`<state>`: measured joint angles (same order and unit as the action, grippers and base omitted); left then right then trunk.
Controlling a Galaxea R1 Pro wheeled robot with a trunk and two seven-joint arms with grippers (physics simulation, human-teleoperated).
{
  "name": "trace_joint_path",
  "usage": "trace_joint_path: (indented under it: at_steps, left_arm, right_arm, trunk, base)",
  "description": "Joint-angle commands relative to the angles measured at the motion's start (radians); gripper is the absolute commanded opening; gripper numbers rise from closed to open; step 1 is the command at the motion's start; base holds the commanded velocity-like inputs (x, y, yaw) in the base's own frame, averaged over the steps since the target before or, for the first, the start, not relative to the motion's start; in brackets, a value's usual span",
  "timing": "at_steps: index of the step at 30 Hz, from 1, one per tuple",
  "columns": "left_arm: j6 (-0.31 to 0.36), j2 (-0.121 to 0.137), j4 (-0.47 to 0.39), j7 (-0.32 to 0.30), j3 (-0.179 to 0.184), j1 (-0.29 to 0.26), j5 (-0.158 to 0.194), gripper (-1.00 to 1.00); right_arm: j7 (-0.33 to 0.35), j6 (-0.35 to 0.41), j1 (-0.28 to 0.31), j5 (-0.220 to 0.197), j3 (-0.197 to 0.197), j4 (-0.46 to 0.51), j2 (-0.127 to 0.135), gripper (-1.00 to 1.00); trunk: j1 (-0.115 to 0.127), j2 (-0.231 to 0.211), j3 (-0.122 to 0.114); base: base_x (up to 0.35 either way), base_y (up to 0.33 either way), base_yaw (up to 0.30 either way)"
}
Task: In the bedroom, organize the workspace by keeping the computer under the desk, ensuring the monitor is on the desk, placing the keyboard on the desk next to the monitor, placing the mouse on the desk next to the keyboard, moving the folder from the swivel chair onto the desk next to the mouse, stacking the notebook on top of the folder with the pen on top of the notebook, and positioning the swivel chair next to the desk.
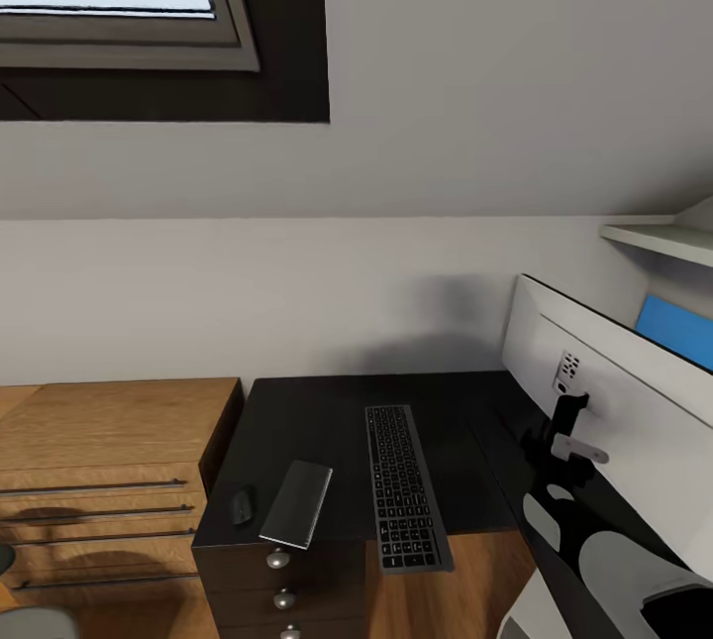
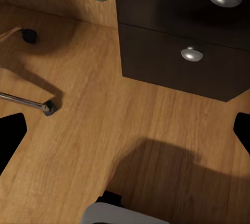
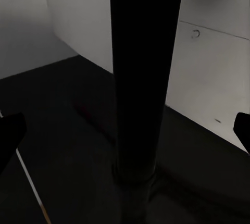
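Right gripper (image 3: 125,125) is facing the monitor's black stand post (image 3: 143,78) at close range, its fingertips (image 3: 10,130) spread wide at either edge of the wrist view with the post standing between them, untouched as far as I can tell. Left gripper (image 2: 125,130) is hanging low over the wooden floor (image 2: 104,130), fingers parted and holding nothing, with the dark drawer unit (image 2: 182,52) and its round knobs ahead. In the head view the monitor (image 1: 604,381) is sitting at the right end of the black desk (image 1: 317,421), seen from its white back, stand (image 1: 566,426) planted on the top. Left of it the keyboard (image 1: 404,485) is lying lengthwise, its near end overhanging the desk edge. Further left a flat grey slab, folder or notebook, I cannot tell which (image 1: 297,503), is resting at the near-left corner, also jutting past the edge, with the mouse (image 1: 242,505) just beside it on the left. Judging progress: monitor, keyboard, mouse look placed, though the ordering probably needs tidying; pen, stack, chair and computer are unconfirmed.
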<state>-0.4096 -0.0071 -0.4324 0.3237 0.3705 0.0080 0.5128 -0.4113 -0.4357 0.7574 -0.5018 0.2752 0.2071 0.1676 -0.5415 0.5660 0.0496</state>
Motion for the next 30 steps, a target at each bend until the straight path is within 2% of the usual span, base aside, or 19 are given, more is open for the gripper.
trace_joint_path:
  at_steps: [1,7,11,12,18,30]
  left_arm:
    - [-0.003,0.001,-0.002,0.008,0.008,0.0,0.007,1.0]
    - [-0.003,0.001,-0.002,0.008,0.008,0.0,0.007,1.0]
    - [-0.003,0.001,-0.002,0.008,0.008,0.0,0.007,1.0]
    - [-0.003,0.001,-0.002,0.008,0.008,0.0,0.007,1.0]
    - [-0.003,0.001,-0.002,0.008,0.008,0.0,0.007,1.0]
    - [-0.003,0.001,-0.002,0.008,0.009,0.0,0.007,1.0]
  right_arm:
    - [-0.004,-0.003,0.001,-0.008,0.009,0.0,0.001,1.0]
    - [-0.004,-0.003,0.001,-0.008,0.009,-0.001,0.001,1.0]
    - [-0.004,-0.03,0.0,-0.008,0.009,-0.003,0.001,1.0]
    - [-0.004,-0.055,0.0,-0.006,0.009,-0.004,0.002,1.0]
    - [-0.004,-0.069,0.0,0.021,0.009,-0.006,0.004,1.0]
    - [-0.004,-0.083,0.0,0.026,0.009,-0.009,0.025,1.0]
  trunk:
    - [-0.004,0.009,0.005]
    - [-0.027,0.051,0.024]
    - [-0.043,0.079,0.036]
    - [-0.047,0.086,0.039]
    - [-0.07,0.128,0.058]
    - [-0.116,0.212,0.096]
  base:
    - [0.0,0.0,0.0]
    - [0.0,0.0,0.0]
    - [0.0,0.0,0.0]
    - [0.0,0.0,0.0]
    - [0.0,0.0,0.0]
    - [0.0,0.0,0.0]
